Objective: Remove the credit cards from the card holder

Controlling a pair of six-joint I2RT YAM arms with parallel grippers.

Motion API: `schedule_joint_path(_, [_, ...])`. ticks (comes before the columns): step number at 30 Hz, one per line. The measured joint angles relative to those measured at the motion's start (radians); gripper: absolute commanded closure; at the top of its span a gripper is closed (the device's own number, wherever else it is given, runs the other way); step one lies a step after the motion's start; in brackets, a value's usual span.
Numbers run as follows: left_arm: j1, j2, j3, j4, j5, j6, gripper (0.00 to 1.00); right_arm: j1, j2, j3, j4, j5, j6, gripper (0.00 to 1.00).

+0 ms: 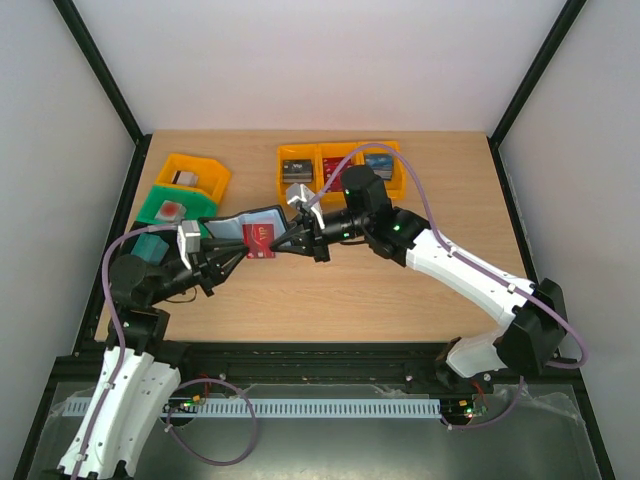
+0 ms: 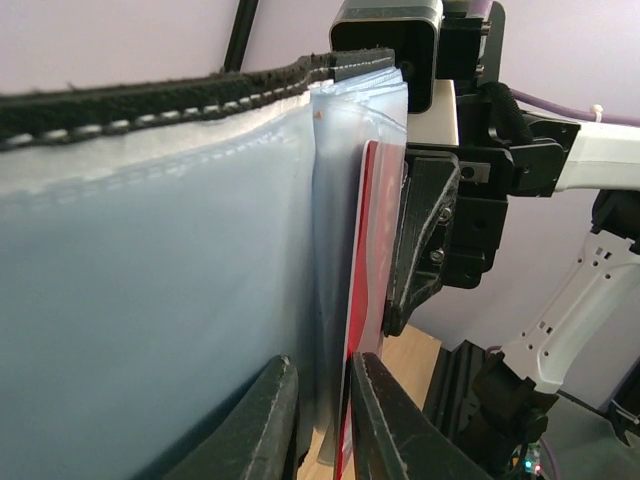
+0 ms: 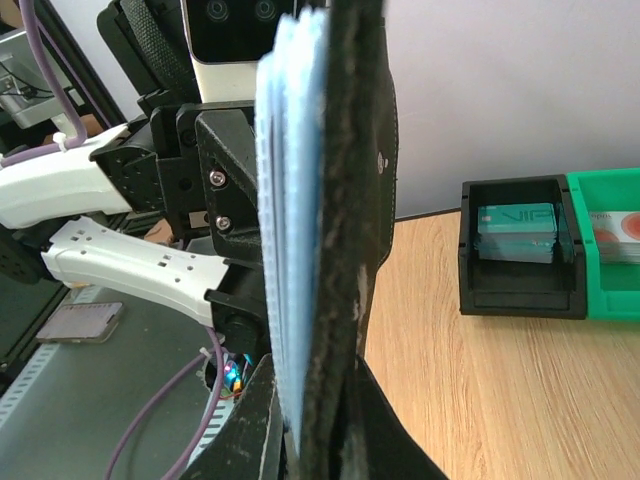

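Pockets of card holder (image 1: 262, 222) leave most of red credit card (image 2: 358, 250) in view.

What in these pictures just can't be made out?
1. How many cards are in the wallet: both wrist views see it edge-on; overhead it is too small.
2. Small print on the red card: edge-on in the left wrist view, tiny overhead.
3. Whether the left pincer pinches that card: the wallet's clear pocket fills the gap, left wrist view.

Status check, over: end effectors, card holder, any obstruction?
Right end effector shut on card holder. Left end effector straddles red card in clear sleeve, grip unclear. Card not yet out. No obstruction seen.
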Motion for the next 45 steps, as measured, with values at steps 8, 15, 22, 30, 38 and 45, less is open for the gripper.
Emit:
schedule_joint_path(8, [-0.021, 0.010, 0.000, 0.011, -0.005, 0.004, 0.98, -0.003, 0.002, 0.000, 0.005, -0.008, 0.014, 0.98])
schedule_joint_path(15, [-0.025, 0.010, 0.000, 0.022, 0.013, -0.006, 0.98, -0.009, 0.003, 0.000, 0.001, -0.011, 0.003, 0.92])
schedule_joint_path(22, [-0.022, 0.003, 0.002, 0.019, 0.016, -0.032, 0.98, -0.025, 0.003, 0.000, -0.008, -0.014, -0.023, 0.98])
schedule_joint_path(30, [0.003, -0.014, 0.003, 0.011, 0.018, -0.036, 0.98, -0.076, -0.009, -0.004, -0.043, -0.035, -0.048, 0.95])
schedule_joint_path(38, [0.018, -0.026, 0.008, -0.011, -0.014, -0.018, 0.98, -0.126, -0.029, -0.006, -0.059, -0.033, -0.047, 0.98])
schedule_joint_path(45, [0.039, -0.020, 0.047, -0.142, -0.247, 0.027, 0.98, -0.222, -0.027, -0.008, -0.036, 0.243, 0.158, 0.98])
